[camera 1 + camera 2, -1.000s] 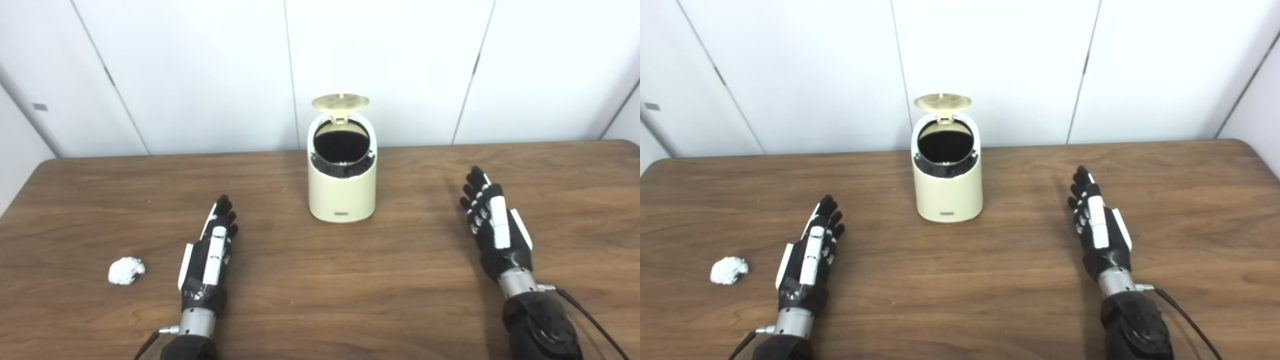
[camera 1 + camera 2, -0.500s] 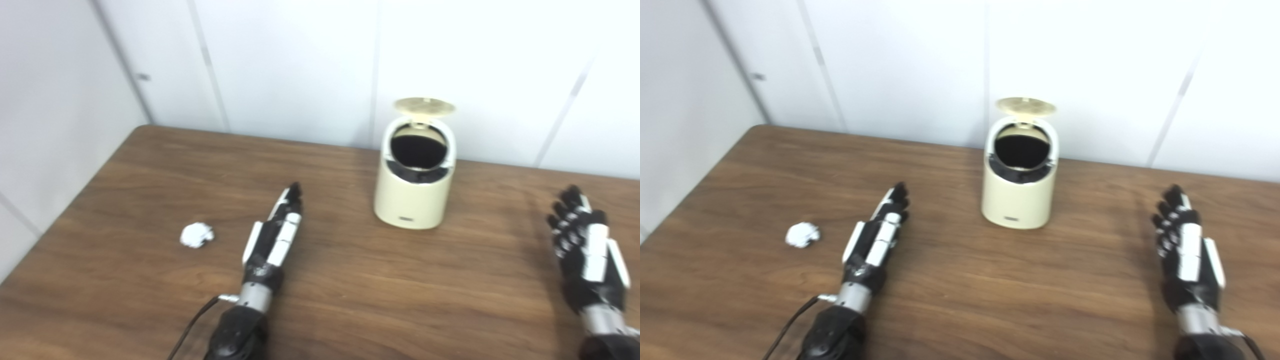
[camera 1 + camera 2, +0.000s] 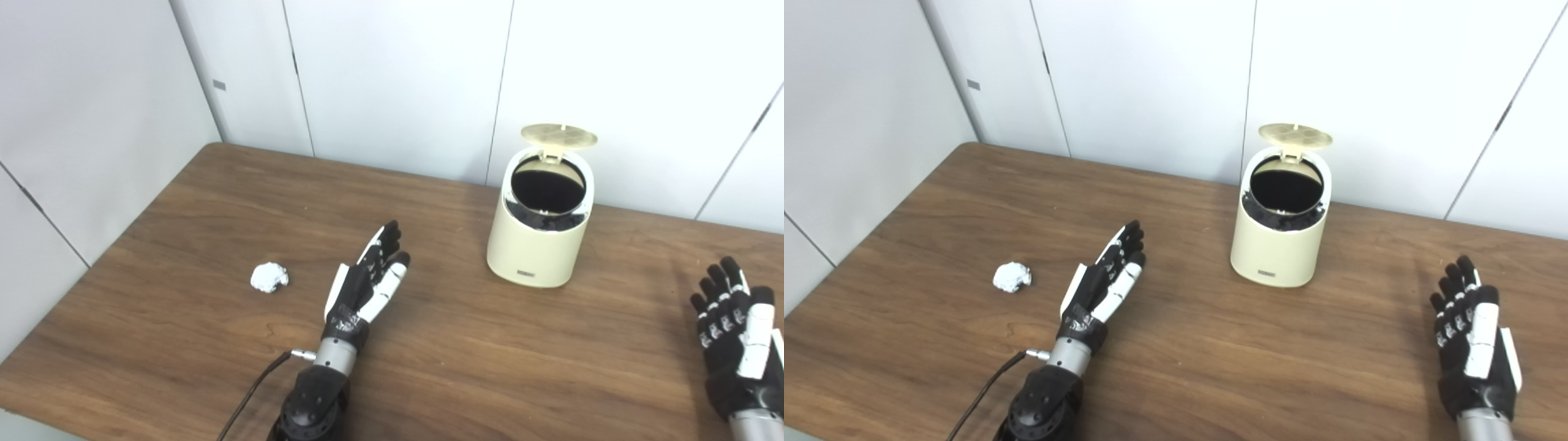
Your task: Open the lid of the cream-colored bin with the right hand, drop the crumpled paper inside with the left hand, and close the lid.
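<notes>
Bin: cream-colored bin (image 3: 539,245), rounded, upright near the far edge of the tabletop (image 3: 490,361), dark inside.
Lid: round lid (image 3: 558,135) flipped up at the back hinge, mouth open.
Paper: small white crumpled paper (image 3: 269,277) lying loose, well left of the bin.

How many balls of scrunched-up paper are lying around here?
1. The crumpled paper lies on the table, left of the left hand. More could be hidden inside the open bin, which looks dark.
</notes>
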Available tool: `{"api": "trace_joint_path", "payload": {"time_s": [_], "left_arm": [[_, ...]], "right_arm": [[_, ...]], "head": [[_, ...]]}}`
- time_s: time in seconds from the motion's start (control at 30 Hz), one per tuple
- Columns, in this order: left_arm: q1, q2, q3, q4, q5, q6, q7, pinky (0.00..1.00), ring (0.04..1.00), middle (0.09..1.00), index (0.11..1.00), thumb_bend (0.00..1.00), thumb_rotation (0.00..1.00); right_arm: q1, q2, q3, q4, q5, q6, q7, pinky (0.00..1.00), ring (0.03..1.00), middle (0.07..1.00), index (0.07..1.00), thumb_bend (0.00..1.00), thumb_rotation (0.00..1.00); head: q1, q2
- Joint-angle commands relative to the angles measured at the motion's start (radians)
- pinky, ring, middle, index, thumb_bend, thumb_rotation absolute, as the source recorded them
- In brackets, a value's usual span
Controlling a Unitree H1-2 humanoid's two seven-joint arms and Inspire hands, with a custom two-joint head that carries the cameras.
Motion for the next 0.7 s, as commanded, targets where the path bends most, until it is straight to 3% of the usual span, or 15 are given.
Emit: {"api": "trace_joint_path", "payload": {"time_s": [0.0,0.2,0.43,0.57,0.67], "left_arm": [[-0.019,0.016,-0.004,-0.064,0.064,0.03,0.024,0.91,0.922,0.934,0.961,0.54,0.31],[-0.052,0.132,0.007,-0.212,0.186,0.14,-0.015,0.86,0.864,0.905,0.94,0.72,0.15],[-0.084,0.269,0.05,-0.339,0.165,0.266,-0.094,0.82,0.873,0.904,0.912,0.87,0.05],[-0.094,0.328,0.051,-0.398,0.215,0.352,-0.129,0.79,0.871,0.907,0.888,0.88,0.05],[-0.099,0.398,0.016,-0.433,0.327,0.424,-0.172,0.79,0.874,0.901,0.871,0.86,0.05]], "right_arm": [[-0.023,-0.003,-0.003,-0.044,0.0,-0.007,-0.011,1.0,0.998,0.982,0.967,0.56,1.0],[-0.023,0.001,0.0,-0.069,-0.003,0.019,-0.026,1.0,0.997,0.981,0.964,0.57,1.0],[-0.021,-0.006,0.011,-0.077,-0.013,0.026,-0.032,1.0,1.0,0.981,0.968,0.58,1.0],[-0.021,-0.01,0.012,-0.085,-0.013,0.039,-0.031,1.0,1.0,0.986,0.97,0.58,1.0],[-0.022,-0.01,0.006,-0.091,-0.009,0.052,-0.036,1.0,1.0,0.988,0.97,0.59,1.0]], "head": [[0.001,0.001],[0.011,0.002],[0.029,0.005],[0.037,0.012],[0.045,0.015]]}}
